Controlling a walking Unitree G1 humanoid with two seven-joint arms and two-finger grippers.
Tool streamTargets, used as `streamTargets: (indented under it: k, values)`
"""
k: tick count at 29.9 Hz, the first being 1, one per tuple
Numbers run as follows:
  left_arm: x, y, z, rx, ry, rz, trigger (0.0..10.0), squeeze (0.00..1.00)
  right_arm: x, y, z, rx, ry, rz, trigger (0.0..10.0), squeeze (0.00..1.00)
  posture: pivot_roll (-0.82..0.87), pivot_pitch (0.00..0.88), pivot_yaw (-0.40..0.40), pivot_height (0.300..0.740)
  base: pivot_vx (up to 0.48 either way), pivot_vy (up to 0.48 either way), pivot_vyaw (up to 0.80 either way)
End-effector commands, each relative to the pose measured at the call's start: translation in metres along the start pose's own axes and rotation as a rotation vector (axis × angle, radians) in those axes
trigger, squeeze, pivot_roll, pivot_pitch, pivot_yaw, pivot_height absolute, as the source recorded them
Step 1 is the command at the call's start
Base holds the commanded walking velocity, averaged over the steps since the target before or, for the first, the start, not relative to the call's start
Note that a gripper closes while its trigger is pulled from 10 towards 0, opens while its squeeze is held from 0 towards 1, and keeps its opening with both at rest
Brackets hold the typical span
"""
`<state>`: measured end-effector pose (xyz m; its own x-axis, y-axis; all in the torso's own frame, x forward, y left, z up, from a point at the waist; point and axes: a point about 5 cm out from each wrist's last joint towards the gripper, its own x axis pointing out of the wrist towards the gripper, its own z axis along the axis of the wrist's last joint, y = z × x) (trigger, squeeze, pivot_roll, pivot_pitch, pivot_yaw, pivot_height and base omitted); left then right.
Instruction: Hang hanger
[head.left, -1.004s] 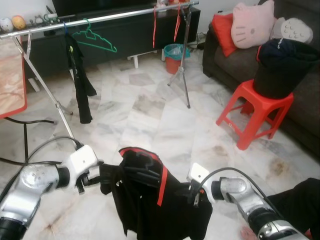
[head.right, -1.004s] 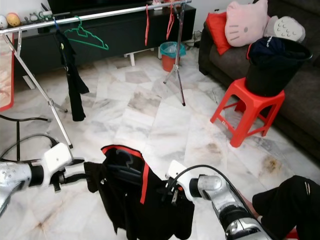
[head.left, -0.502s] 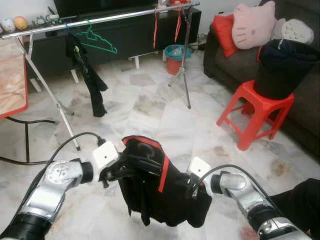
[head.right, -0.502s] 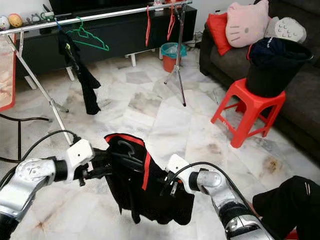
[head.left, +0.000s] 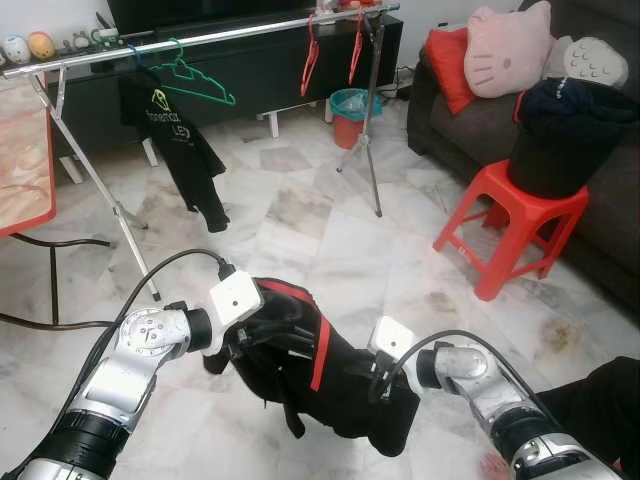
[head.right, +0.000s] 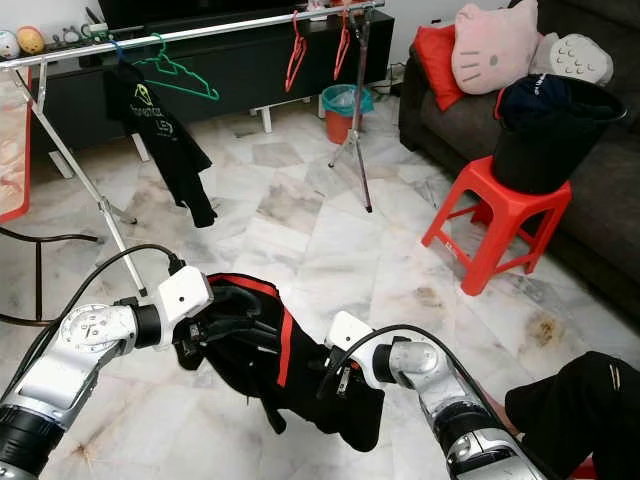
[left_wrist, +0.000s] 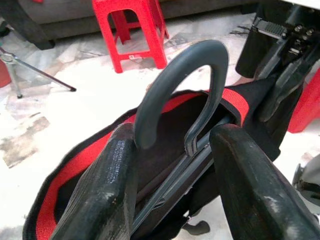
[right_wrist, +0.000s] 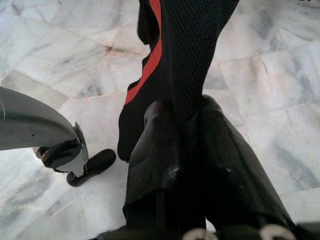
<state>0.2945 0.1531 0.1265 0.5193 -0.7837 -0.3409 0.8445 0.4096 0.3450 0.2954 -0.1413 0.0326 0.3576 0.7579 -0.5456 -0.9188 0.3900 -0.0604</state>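
Note:
A black garment with red trim (head.left: 345, 385) sits on a dark grey hanger and hangs bunched between my two grippers, low over the floor. My left gripper (head.left: 272, 335) is shut on the hanger near its neck; the hanger's hook (left_wrist: 200, 65) rises between the two fingers (left_wrist: 112, 185). My right gripper (head.left: 373, 377) is shut on the garment's other side, with black mesh fabric (right_wrist: 190, 60) pinched between its fingers. The clothes rail (head.left: 210, 37) runs across the far side of the room, well beyond both grippers.
On the rail hang a black printed T-shirt (head.left: 175, 135), a green hanger (head.left: 195, 85) and red hangers (head.left: 310, 60). A red stool (head.left: 510, 225) bearing a black basket stands at the right before a dark sofa. A table edge (head.left: 25, 170) is at the left.
My left gripper has swung in toward the right one, and the garment now hangs slightly higher and more bunched. The T-shirt on the rail has turned to show its print.

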Motion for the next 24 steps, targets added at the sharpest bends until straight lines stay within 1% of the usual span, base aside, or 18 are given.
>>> streamTargets:
  k: [1, 7, 10, 14, 16, 18, 24]
  values:
    - [0.002, -0.003, -0.002, 0.024, 0.018, -0.035, 10.0, 0.0, 0.0, -0.001, 0.009, -0.034, -0.04, 0.011, 10.0, 0.0, -0.05, 0.025, 0.004, 0.74, 0.0, 0.0, 0.0]
    - [0.004, -0.008, -0.007, 0.045, 0.056, -0.076, 10.0, 0.0, -0.001, -0.003, 0.012, -0.044, -0.051, 0.016, 10.0, 0.0, -0.05, 0.027, 0.004, 0.74, 0.0, 0.0, 0.0]
    - [0.005, -0.009, -0.009, 0.064, 0.07, -0.078, 10.0, 0.0, -0.001, -0.003, 0.014, -0.052, -0.056, 0.024, 10.0, 0.0, -0.05, 0.028, 0.003, 0.74, 0.0, 0.0, 0.0]
    - [0.009, -0.009, -0.011, 0.068, 0.069, -0.065, 10.0, 0.0, 0.0, -0.003, 0.017, -0.062, -0.066, 0.038, 10.0, 0.0, -0.05, 0.028, 0.003, 0.74, 0.0, 0.0, 0.0]
    - [0.01, -0.009, -0.012, 0.063, 0.069, -0.068, 10.0, 0.0, 0.0, -0.001, 0.017, -0.047, -0.061, 0.071, 10.0, 0.0, -0.05, 0.028, 0.003, 0.74, 0.0, 0.0, 0.0]
    - [0.011, -0.01, -0.012, 0.063, 0.067, -0.07, 10.0, 0.0, 0.0, 0.003, 0.015, -0.064, -0.052, 0.102, 10.0, 0.0, -0.05, 0.028, 0.003, 0.74, 0.0, 0.0, 0.0]
    - [0.014, -0.01, -0.008, 0.055, 0.044, -0.074, 10.0, 0.0, 0.001, 0.005, 0.014, -0.063, -0.052, 0.109, 10.0, 0.0, -0.05, 0.028, 0.002, 0.74, 0.0, 0.0, 0.0]
